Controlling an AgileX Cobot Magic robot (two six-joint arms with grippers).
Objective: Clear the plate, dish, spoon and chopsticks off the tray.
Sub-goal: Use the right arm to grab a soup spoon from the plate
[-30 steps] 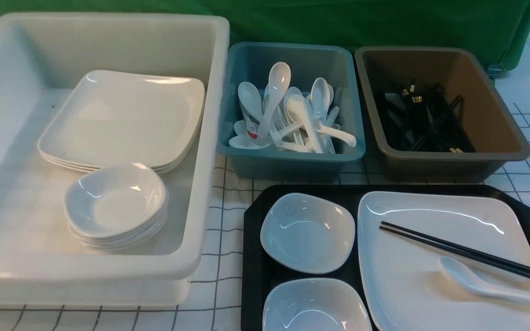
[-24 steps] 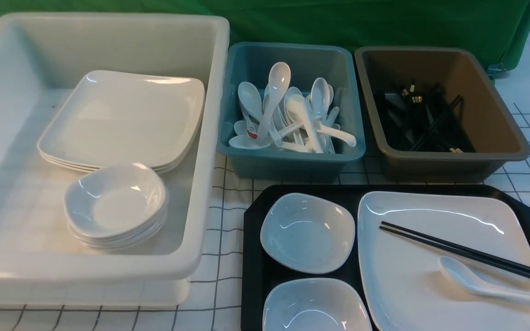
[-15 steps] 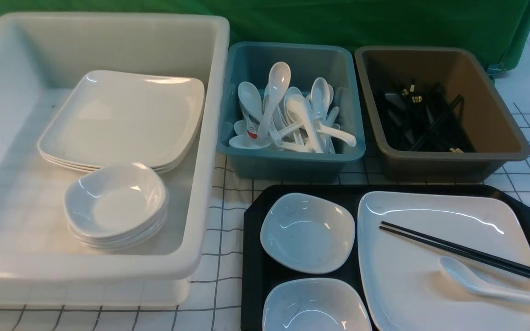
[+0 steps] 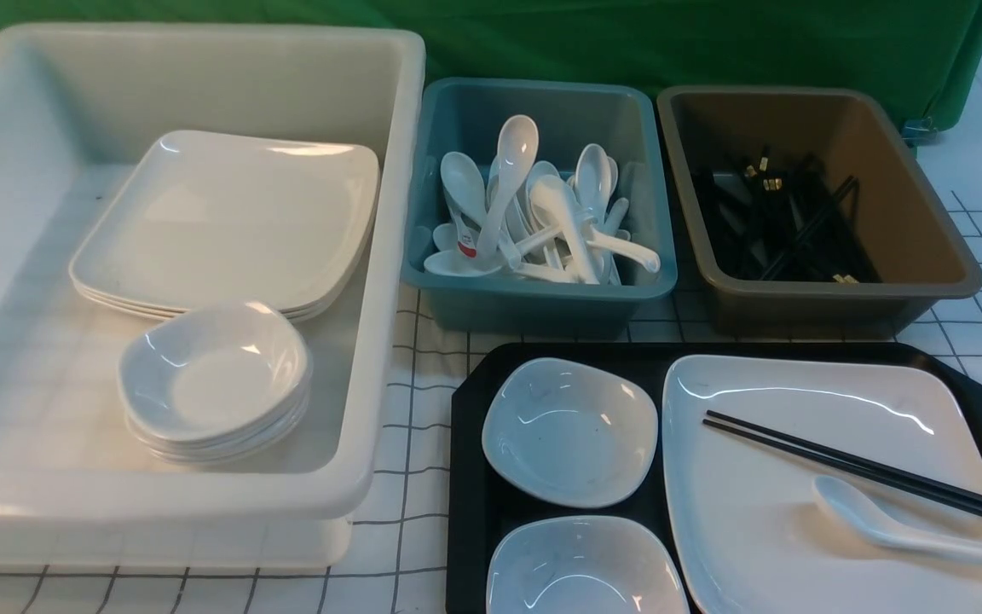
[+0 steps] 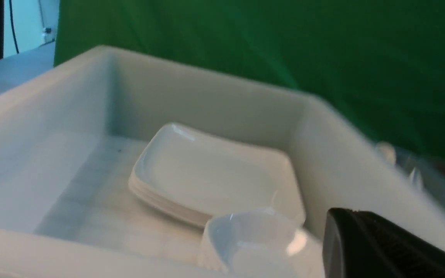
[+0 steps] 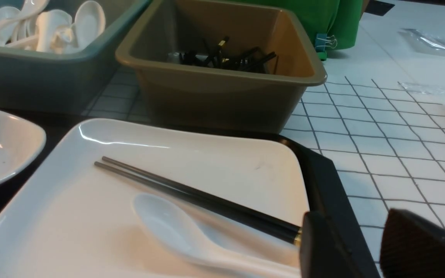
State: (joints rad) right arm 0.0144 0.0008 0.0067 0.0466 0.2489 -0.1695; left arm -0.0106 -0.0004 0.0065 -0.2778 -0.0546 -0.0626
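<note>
Checked white cloth [image 4: 423, 375] covers the table in front of a green backdrop [image 4: 713, 43]. At the near right stands the black tray [image 4: 467, 477], with the large white plate [image 4: 764, 546] filling its right half. The chopsticks [image 4: 857, 465] lie side by side, slanting across the plate, with their gold-banded ends at its near right rim. The spoon [image 4: 883, 527] lies just beside them on the near side, bowl up, its handle pointing the same way. The right gripper [image 6: 357, 235] sits low at that corner of the tray, jaws apart with nothing between them. In the right wrist view the banded ends run up to one finger [image 6: 330, 251]; whether they touch cannot be told. On the tray's left half sit the far dish [image 4: 569, 431] and the near dish [image 4: 580, 567], apart from the plate. Beyond the tray are a teal tub [image 4: 542, 298] of spoons and a brown tub [image 4: 832, 298] of black sticks. To the left, a big white tub [image 4: 389, 256] holds stacked plates [image 4: 227, 222] and stacked dishes [image 4: 214, 375]. The left gripper [image 5: 361, 239] hangs by that tub's near rim, jaws closed together, well apart from the tray.
</note>
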